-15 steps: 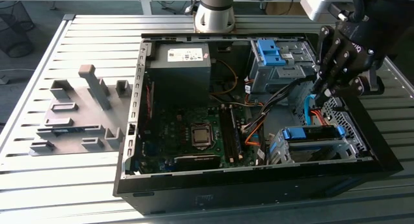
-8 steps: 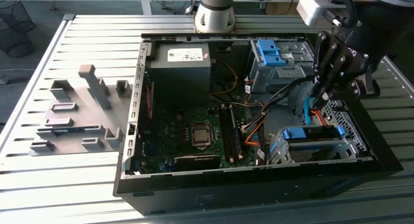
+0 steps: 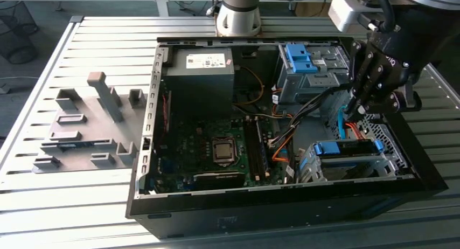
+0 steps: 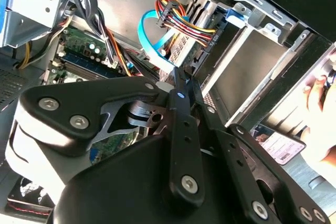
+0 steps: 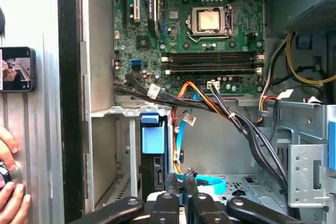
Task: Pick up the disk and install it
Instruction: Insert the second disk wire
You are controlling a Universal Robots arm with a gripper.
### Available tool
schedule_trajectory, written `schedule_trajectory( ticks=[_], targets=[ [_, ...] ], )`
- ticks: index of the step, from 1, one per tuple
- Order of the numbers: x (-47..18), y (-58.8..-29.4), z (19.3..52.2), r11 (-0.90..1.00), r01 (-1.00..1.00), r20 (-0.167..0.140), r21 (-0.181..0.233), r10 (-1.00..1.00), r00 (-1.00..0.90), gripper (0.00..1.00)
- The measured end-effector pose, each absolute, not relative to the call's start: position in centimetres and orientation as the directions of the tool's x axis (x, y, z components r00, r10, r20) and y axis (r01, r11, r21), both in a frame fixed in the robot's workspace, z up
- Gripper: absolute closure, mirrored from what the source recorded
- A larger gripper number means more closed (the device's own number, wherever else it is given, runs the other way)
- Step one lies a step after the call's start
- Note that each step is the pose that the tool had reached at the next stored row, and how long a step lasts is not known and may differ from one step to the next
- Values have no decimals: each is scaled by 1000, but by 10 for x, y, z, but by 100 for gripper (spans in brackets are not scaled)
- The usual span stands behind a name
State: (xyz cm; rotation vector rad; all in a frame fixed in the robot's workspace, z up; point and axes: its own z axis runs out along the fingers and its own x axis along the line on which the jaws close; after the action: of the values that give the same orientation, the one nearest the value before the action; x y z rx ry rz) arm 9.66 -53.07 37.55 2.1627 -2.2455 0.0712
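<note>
The disk point(image 3: 348, 148) sits in the metal drive cage point(image 3: 316, 165) at the near right corner of the open computer case. Its blue carrier edge faces up and the cage hides most of its body. In the first wrist view the carrier's blue tab point(image 5: 153, 139) stands in that cage. My gripper point(image 3: 357, 117) hangs inside the case just behind the cage, along the right wall. Its black fingers are nearly closed in both wrist views point(image 4: 184, 74) point(image 5: 181, 178), with a small gap between them. A light blue data cable point(image 4: 149, 38) loops right beside the tips.
A second cage at the back holds a blue bracket point(image 3: 298, 57). The power supply point(image 3: 201, 71), the motherboard point(image 3: 215, 146) and bundles of coloured wires point(image 5: 199, 98) crowd the case. A grey fixture block point(image 3: 86, 125) lies on the slatted table. A person's hand point(image 5: 8, 182) rests outside the case wall.
</note>
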Motion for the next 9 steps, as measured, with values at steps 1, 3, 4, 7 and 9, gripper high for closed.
schedule_trajectory(
  ticks=[1, 3, 4, 7, 9],
  targets=[
    [97, -531, 375, 37, -999, 48, -17, -998, -38, 84],
    [97, -531, 375, 37, -999, 48, -17, -998, -38, 84],
    [97, -532, 375, 37, -999, 48, -17, -998, -38, 84],
    [97, -539, 373, 37, -999, 47, -17, -998, -38, 84],
    [97, -547, 370, 37, -999, 44, -17, -998, -38, 84]
  ],
)
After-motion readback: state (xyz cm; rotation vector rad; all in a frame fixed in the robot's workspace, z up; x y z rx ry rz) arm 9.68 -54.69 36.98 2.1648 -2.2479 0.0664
